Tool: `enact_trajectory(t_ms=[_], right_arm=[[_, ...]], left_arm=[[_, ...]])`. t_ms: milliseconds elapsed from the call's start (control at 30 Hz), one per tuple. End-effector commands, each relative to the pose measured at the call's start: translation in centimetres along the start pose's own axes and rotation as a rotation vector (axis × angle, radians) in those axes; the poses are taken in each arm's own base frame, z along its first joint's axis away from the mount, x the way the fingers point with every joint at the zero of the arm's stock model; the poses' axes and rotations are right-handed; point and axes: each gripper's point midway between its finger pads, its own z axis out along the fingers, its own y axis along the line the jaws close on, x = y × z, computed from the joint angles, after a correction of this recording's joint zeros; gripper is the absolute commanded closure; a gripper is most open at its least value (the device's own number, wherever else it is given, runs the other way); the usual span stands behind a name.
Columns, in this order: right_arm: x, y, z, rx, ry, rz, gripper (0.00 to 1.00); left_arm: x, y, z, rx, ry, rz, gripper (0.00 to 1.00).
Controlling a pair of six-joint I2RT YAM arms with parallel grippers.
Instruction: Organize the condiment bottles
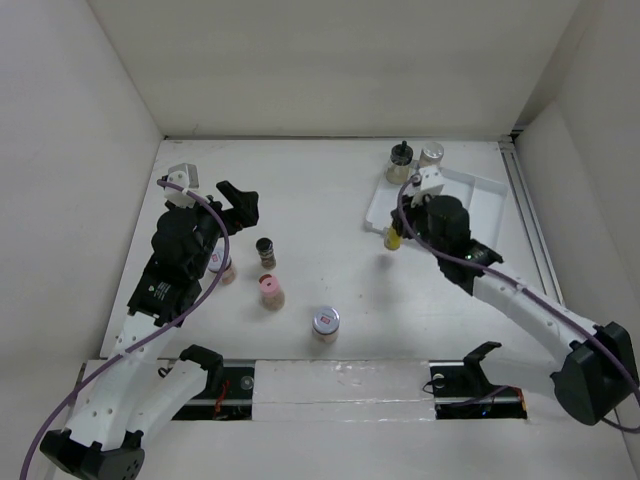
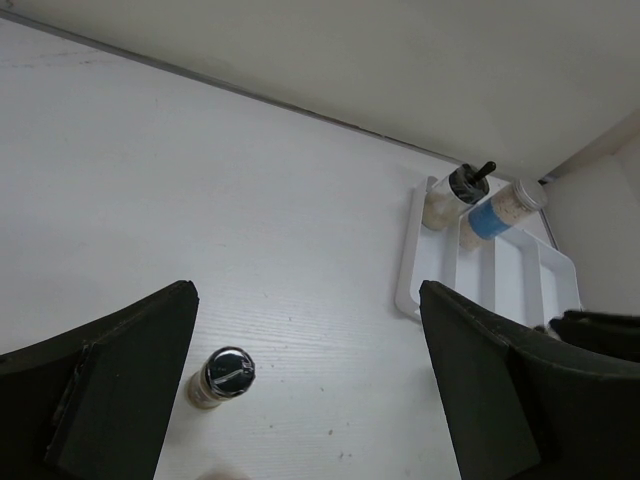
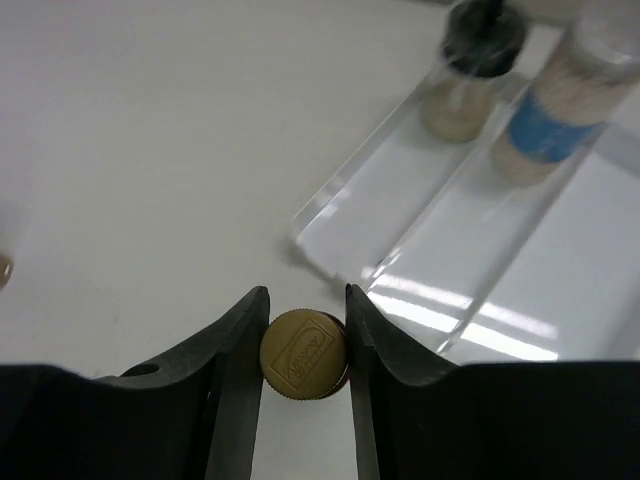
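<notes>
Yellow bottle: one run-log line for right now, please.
right gripper: shut on yellow bottle | bottle: beside white tray, outside it | left gripper: open, empty

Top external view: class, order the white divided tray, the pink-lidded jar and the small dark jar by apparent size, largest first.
1. white divided tray
2. pink-lidded jar
3. small dark jar

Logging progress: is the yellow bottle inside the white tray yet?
No; the right gripper clamps the yellow bottle just outside the tray wall.
</notes>
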Motion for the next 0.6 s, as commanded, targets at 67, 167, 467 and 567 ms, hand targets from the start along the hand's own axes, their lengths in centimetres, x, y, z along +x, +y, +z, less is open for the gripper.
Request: enact_trajectory(t_ms=[67,167,467,567], right_arm=[[-13.0,-8.9,-1.7,0.258,-0.330,0.077,0.76],[-13.0,-14.0,-0.2,0.385,-0.322,0.086,0.76],[-12.6,-24.8,5.5,0.497,-0.293,0.113,0.77],[-11.6,-26.8,8.0,0.485,-0.262,0.109,0.77]], left_arm=[[-1.9,-1.0,-0.3,0.040,-0.062,-0.010,0.11],[-1.9,-1.0,-0.3,0.040,-0.062,-0.010,0.11],[-1.7,-0.9,-0.4,0.040,-0.062,-0.010,0.11],[-1.5,-0.8,-0.2,0.036,-0.054,-0.008,0.11]])
